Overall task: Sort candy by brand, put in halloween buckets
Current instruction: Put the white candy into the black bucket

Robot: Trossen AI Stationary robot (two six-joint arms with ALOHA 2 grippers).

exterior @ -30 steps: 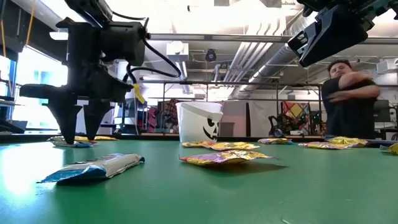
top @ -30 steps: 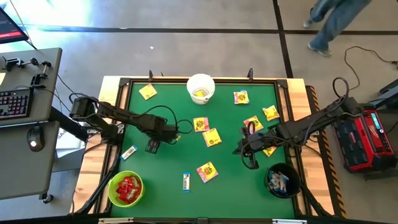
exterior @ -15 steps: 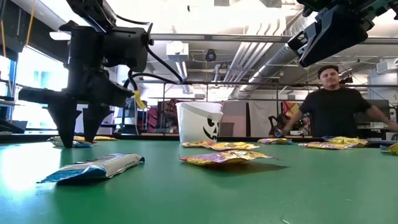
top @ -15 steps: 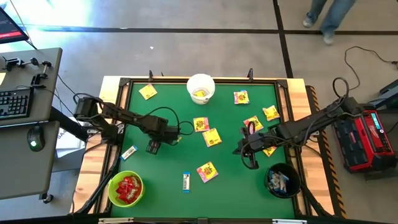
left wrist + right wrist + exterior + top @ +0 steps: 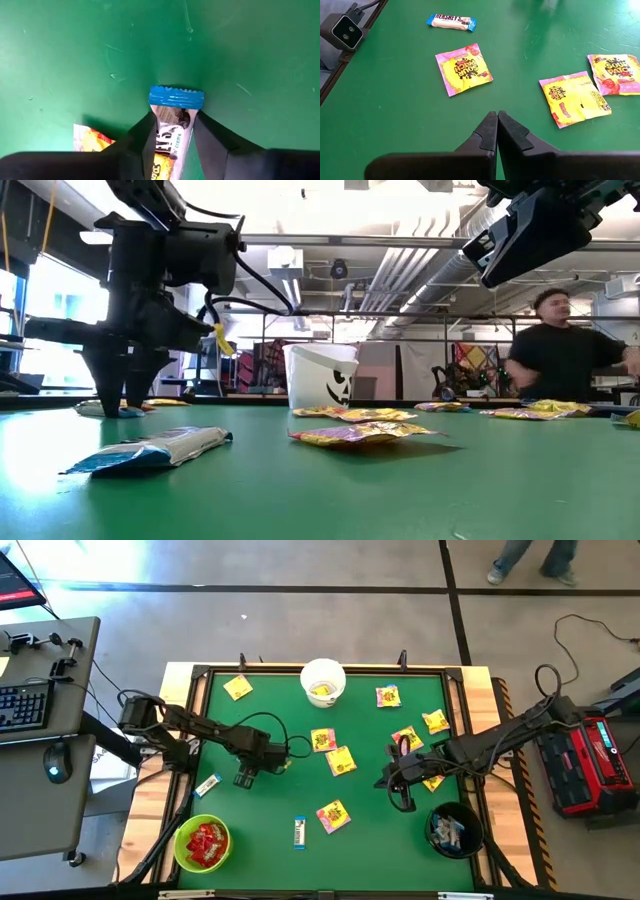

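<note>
My left gripper (image 5: 245, 778) (image 5: 173, 117) points down at the table left of centre, closing on a narrow white-and-blue bar (image 5: 171, 131). The bar shows under the fingertips in the low view (image 5: 120, 412). My right gripper (image 5: 398, 800) (image 5: 497, 119) is shut, holds nothing, and hangs above the mat near the black bucket (image 5: 454, 830). The white bucket (image 5: 323, 682) stands at the far edge with yellow candy inside. The lime green bucket (image 5: 203, 844) holds red packets. Yellow packets (image 5: 341, 761) and another white-and-blue bar (image 5: 299, 832) lie flat on the mat. My left gripper has the white-and-blue bar between its two fingers (image 5: 145, 135), across its width, just behind the blue crimped end (image 5: 176, 97). The fingers come from above, pointing down. The bar lies on the mat, its other end hidden under the gripper, beside a yellow packet (image 5: 87, 140).
A third white-and-blue bar (image 5: 208, 785) lies left of the left gripper. Yellow packets are scattered over the far and right parts of the mat (image 5: 388, 696) (image 5: 435, 721). One more (image 5: 333, 815) lies near the middle. A raised frame rims the table (image 5: 180, 740). A person stands beyond the far edge (image 5: 565, 360).
The left gripper is closing its fingers on the white-and-blue bar beneath it; in the low view the gap between the fingertips has narrowed. The bar still lies on the mat. The right arm has kept still. The person behind the table has moved about.
</note>
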